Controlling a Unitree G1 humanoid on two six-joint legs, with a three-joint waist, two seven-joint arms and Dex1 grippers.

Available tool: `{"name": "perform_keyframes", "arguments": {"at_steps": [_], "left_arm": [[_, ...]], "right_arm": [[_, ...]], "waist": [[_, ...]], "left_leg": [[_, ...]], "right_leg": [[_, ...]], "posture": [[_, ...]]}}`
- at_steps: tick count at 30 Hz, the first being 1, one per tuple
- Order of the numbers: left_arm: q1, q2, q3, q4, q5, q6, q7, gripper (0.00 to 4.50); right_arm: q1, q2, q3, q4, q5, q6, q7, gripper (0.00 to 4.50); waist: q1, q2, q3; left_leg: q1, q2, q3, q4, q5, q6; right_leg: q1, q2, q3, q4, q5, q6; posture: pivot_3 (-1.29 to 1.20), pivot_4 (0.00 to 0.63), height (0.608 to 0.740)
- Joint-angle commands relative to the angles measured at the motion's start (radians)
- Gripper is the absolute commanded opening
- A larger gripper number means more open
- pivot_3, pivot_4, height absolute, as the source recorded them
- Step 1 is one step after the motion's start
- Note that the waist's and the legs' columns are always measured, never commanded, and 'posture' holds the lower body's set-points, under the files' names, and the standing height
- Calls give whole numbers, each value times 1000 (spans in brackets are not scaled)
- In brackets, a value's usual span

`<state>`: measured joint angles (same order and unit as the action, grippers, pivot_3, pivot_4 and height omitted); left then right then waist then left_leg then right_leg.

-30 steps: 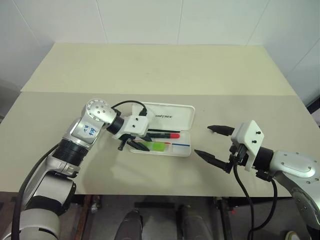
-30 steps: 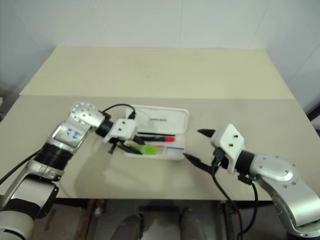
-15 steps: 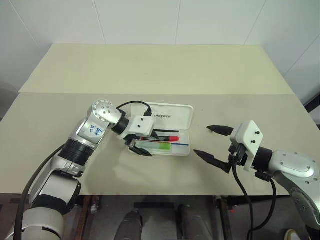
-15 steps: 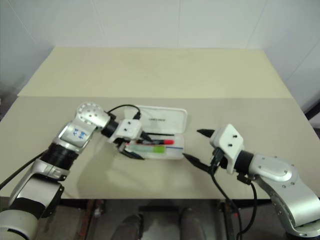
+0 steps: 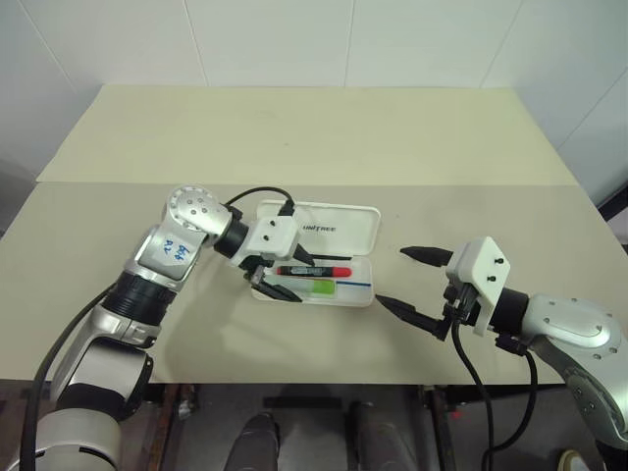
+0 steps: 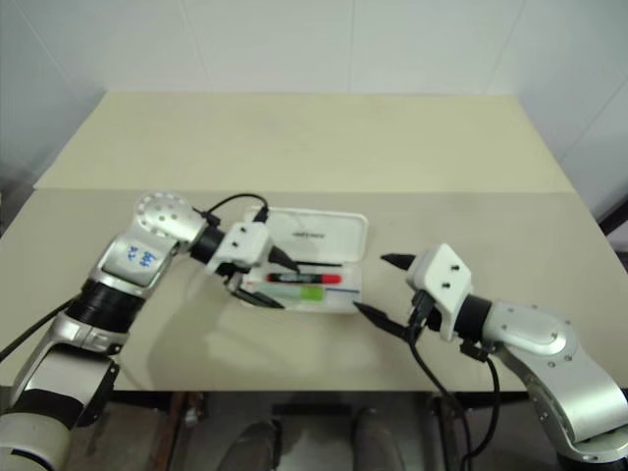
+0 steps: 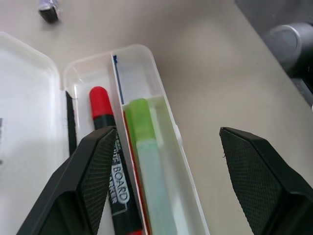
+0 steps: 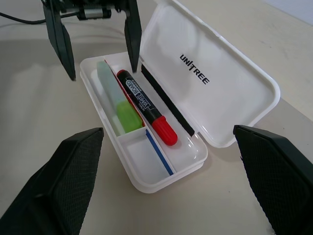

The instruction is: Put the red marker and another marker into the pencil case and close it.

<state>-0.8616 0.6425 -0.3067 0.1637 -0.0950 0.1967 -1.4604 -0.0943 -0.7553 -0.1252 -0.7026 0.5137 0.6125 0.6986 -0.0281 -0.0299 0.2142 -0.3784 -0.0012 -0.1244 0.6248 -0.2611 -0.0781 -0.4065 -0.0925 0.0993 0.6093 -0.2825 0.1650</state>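
Since one second ago the left gripper point(image 5: 278, 278) has let go of the green marker and lifted a little away from the pencil case point(image 5: 348, 232); its two black fingers are now spread wide, one above the inner edge of the tray and one above its outer edge, and they hold nothing. The red marker point(image 8: 145, 107) lies flat in the tray of the case, close to the hinge side, with its red cap pointing toward the small end compartment. The green marker point(image 8: 117, 101) lies next to it, along the outer wall of the tray. Both are fully inside. The lid is open and lies flat on the table point(image 5: 294, 137) behind the tray, with the dark lettering facing up. The right gripper point(image 5: 412, 283) hovers above the table just beside the right end of the case, its fingers wide apart and empty.
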Motion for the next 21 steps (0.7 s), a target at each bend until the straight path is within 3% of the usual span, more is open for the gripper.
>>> {"name": "perform_keyframes", "arguments": {"at_steps": [1, 7, 11, 16, 21], "left_arm": [[8, 17, 59, -47, -57, 22, 2, 3522], [26, 38, 180, -105, -218, 95, -26, 3522], [37, 56, 192, -115, -239, 107, -23, 4363], [38, 38, 184, -107, -236, 72, -12, 4452], [42, 8, 182, -115, -247, 77, 10, 4452]], "right_arm": [[-1, 12, -26, 4, 17, -14, -5, 4500], [10, -43, -75, 153, -14, -55, 62, 4500], [-25, -104, -66, 308, -56, -136, 156, 4500], [-185, -153, 11, 580, -139, -262, 292, 4500], [-384, -135, 138, 878, -256, -407, 418, 4500]], "waist": [[1, 0, 0], [0, 0, 0], [-1, 0, 0], [-6, 0, 0], [-7, 0, 0]], "left_leg": [[0, 0, 0, 0, 0, 0], [0, 0, 0, 0, 0, 0], [0, 0, 0, 0, 0, 0], [0, 0, 1, 0, 0, 0], [0, 0, 1, 0, 0, 0]], "right_leg": [[0, 0, 0, 0, 0, 0], [0, 0, 0, -1, 0, 0], [0, 0, 0, -1, 0, 1], [0, 0, 0, -1, 1, 1], [0, 0, 0, -2, 1, 1]], "posture": [[0, 150, 740], [0, 150, 740], [0, 150, 740], [0, 150, 740], [0, 150, 740]]}}
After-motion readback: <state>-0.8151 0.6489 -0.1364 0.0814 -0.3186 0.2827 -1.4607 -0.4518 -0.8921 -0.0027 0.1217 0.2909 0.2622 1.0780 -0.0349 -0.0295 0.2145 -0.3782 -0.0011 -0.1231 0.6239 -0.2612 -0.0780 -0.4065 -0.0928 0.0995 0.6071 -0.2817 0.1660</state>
